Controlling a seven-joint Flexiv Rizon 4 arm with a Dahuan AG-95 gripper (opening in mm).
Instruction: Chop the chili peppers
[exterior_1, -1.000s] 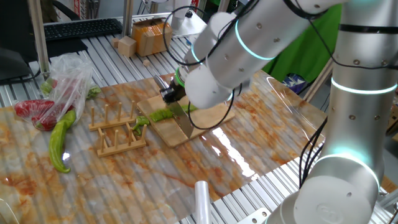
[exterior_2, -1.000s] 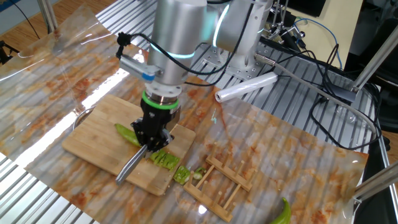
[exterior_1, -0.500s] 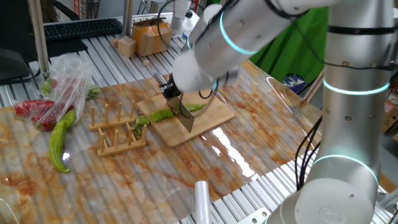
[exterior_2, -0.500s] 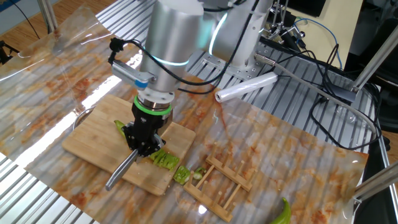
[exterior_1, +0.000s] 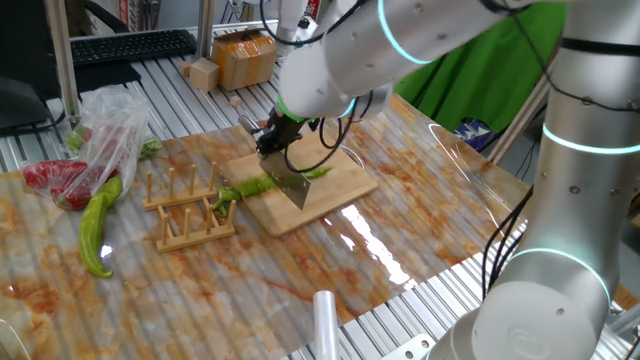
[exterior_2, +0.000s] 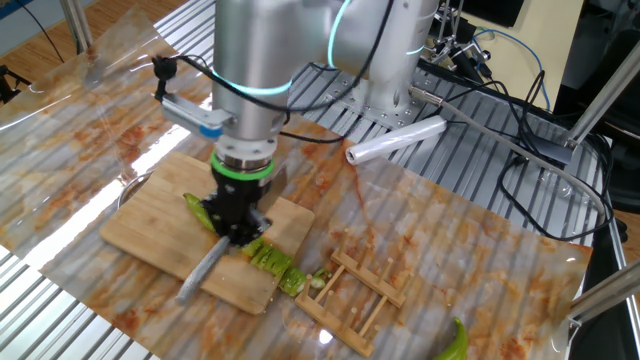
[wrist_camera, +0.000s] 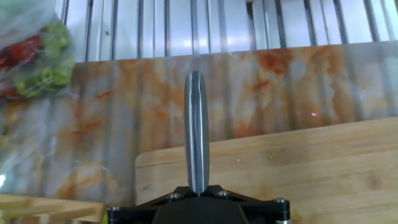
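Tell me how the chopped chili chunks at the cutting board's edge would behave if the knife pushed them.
The chili chunks look small and short, so probably light and easily scattered. They lie near the cutting board edge, so a push could tip them off. Their rounded, glossy skin suggests they might roll or slide.

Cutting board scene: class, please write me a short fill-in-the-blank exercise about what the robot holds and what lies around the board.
1. The claw is shut on a ____.
2. The chili peppers lie on a wooden ____.
3. Next to the board stands an empty wooden ____.
4. The red peppers are inside a clear plastic ____.

Missing words: knife; cutting board; rack; bag
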